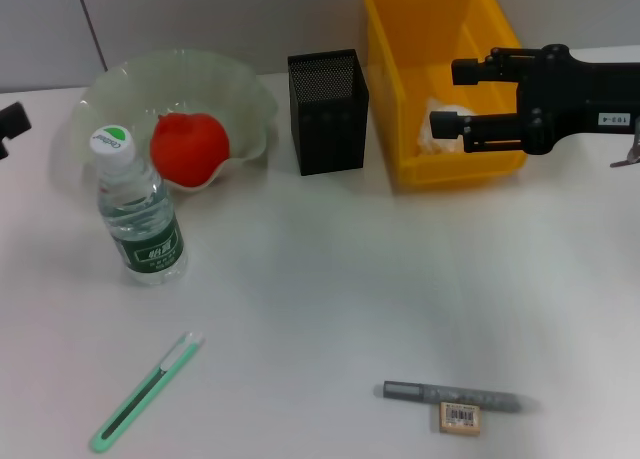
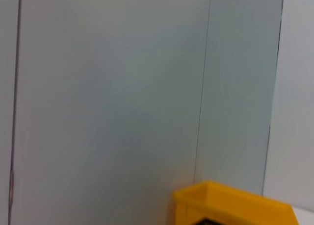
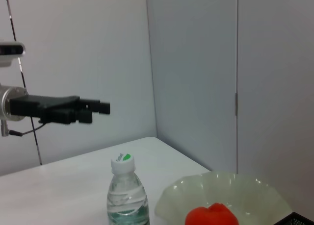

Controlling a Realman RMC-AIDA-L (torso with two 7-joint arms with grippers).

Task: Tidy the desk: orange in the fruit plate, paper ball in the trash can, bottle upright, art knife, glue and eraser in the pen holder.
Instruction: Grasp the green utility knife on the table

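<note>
The orange (image 1: 190,147) lies in the pale wavy fruit plate (image 1: 250,94) at the back left; both also show in the right wrist view, orange (image 3: 213,216) and plate (image 3: 245,188). A clear bottle (image 1: 140,214) with a white cap stands upright in front of the plate. The white paper ball (image 1: 447,119) lies inside the yellow trash can (image 1: 400,89). My right gripper (image 1: 450,99) hangs open over that can, holding nothing. A green art knife (image 1: 145,394), the grey glue stick (image 1: 455,394) and the eraser (image 1: 460,417) lie on the desk's front. The black mesh pen holder (image 1: 328,109) stands mid-back.
My left gripper (image 1: 10,124) is moving at the far left edge, also seen far off in the right wrist view (image 3: 93,107). The left wrist view shows the wall and the yellow trash can's rim (image 2: 230,200). White desk surface (image 1: 330,279) lies between the bottle and the glue.
</note>
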